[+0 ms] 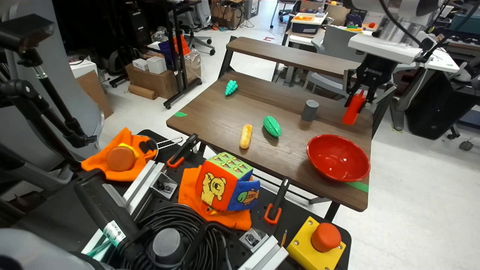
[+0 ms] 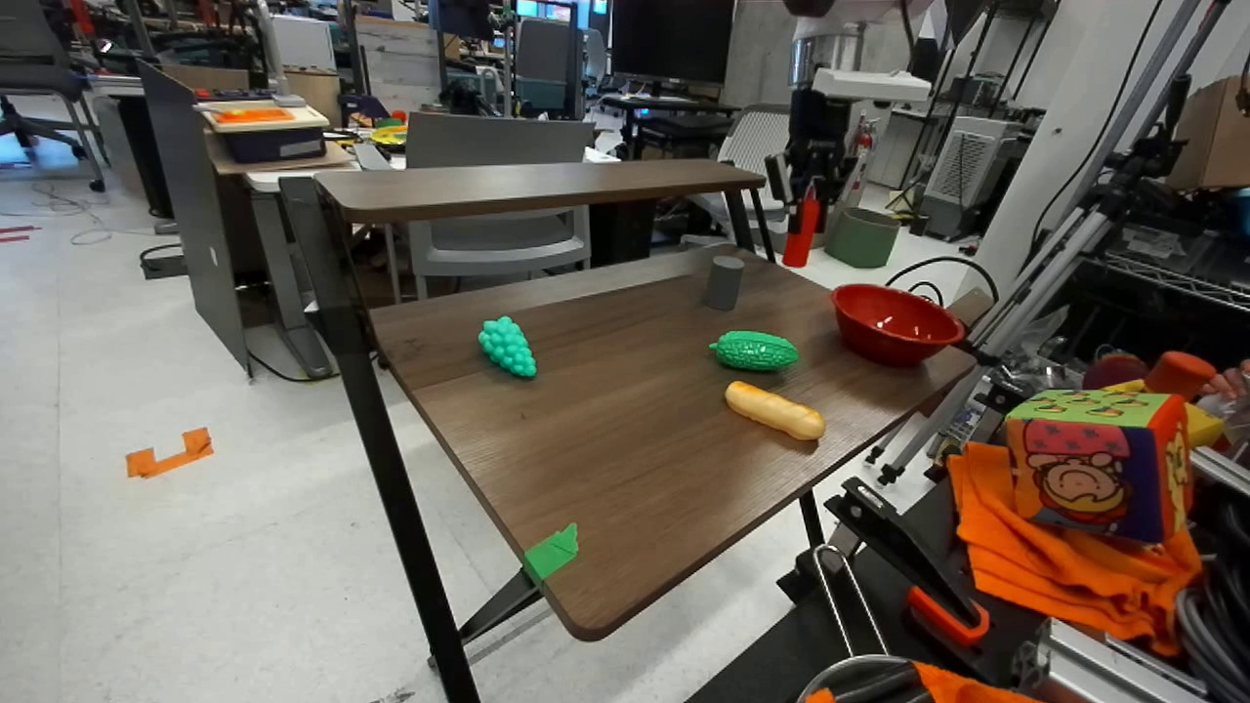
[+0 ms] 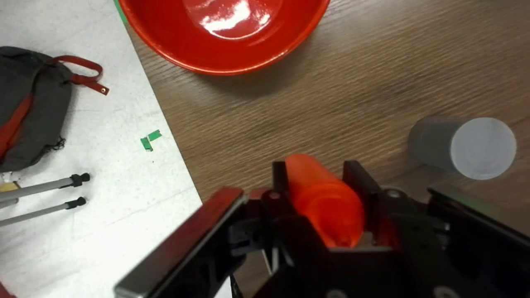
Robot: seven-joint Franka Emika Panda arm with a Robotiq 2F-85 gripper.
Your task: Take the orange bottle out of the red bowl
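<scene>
Since the orange bottle [image 1: 351,116] hangs at the right of the frame in an exterior view — apart from the red bowl [image 1: 338,159] lower down — taking it out looks done; setting down remains. The gripper [image 1: 354,106] has it pinched, jaws narrowed against both sides. The next move likely calls for lowering it onto the table [image 1: 217,108], then release.

Bright, diffuse indoor light fills both exterior views.
Shadows on the desk [image 1: 213,116] are faint and soft. In the wrist view, glare streaks the red bowl [image 3: 223,58], the pale floor [image 3: 83,256] washes nearly white, and in the near foreground the gripper [image 3: 315,171] and orange bottle [image 3: 327,198] are blurred, while the desk's grain beyond reads fairly clear.
</scene>
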